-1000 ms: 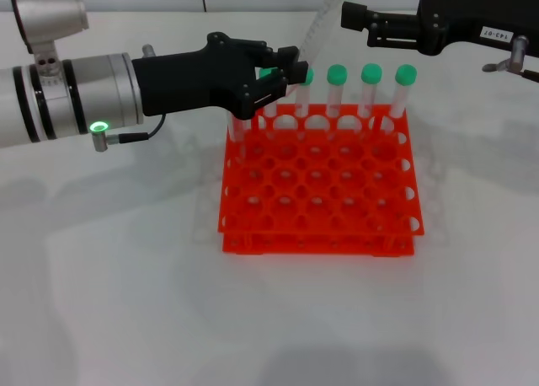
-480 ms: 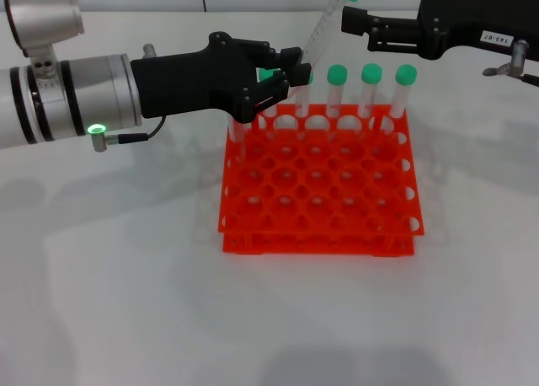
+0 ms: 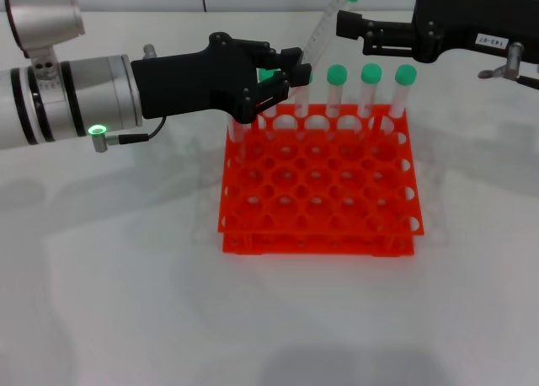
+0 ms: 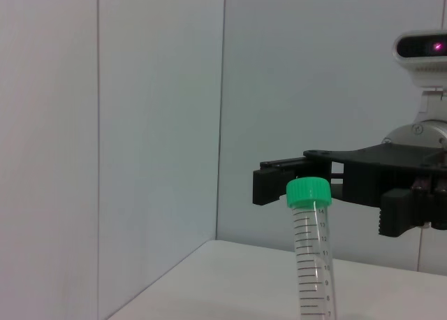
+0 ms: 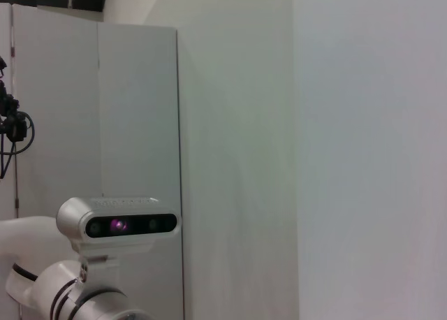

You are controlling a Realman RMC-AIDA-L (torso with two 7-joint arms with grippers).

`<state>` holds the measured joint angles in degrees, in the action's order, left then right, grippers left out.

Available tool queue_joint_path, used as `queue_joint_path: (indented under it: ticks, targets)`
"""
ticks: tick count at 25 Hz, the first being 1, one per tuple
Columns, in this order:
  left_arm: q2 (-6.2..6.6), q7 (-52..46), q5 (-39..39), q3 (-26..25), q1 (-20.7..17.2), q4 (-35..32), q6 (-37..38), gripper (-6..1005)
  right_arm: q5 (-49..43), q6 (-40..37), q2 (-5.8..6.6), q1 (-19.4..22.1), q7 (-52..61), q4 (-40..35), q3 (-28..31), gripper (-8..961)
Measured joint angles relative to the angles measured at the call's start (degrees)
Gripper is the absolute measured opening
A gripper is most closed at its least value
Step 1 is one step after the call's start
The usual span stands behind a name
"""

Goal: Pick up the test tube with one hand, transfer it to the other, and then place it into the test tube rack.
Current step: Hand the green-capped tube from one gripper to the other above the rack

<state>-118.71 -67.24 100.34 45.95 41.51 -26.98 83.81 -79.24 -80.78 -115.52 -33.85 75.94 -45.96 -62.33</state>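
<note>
Above the rear left corner of the test tube rack (image 3: 320, 179), the left gripper (image 3: 282, 81) is closed on the lower part of the test tube (image 3: 324, 28), which it holds clear of the rack and tilted, green cap uppermost and leaning toward the right gripper (image 3: 347, 25). The right gripper reaches in from the right at cap height; its fingers (image 3: 370, 30) lie just beside the cap, and the left wrist view shows the cap (image 4: 309, 192) in front of them. They do not yet touch the tube, and they stand wide apart. Other green-capped tubes (image 3: 368, 87) stand upright in the rack's rear row. The rack rests on the white table (image 3: 109, 276).
</note>
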Motion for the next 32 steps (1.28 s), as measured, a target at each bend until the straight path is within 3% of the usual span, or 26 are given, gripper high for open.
queue_joint_path:
  ticks: [24,32]
  targets:
    - [-0.03,-0.3,0.1,0.0,0.3,0.0,0.1,131,0.1,0.6,-0.05,-2.1,0.0,1.9,-0.7,715]
    - [-0.03,-0.3,0.2,0.0,0.3,0.0,0.0,128,0.1,0.7,-0.06,-2.4,0.0,2.2,-0.5,593]
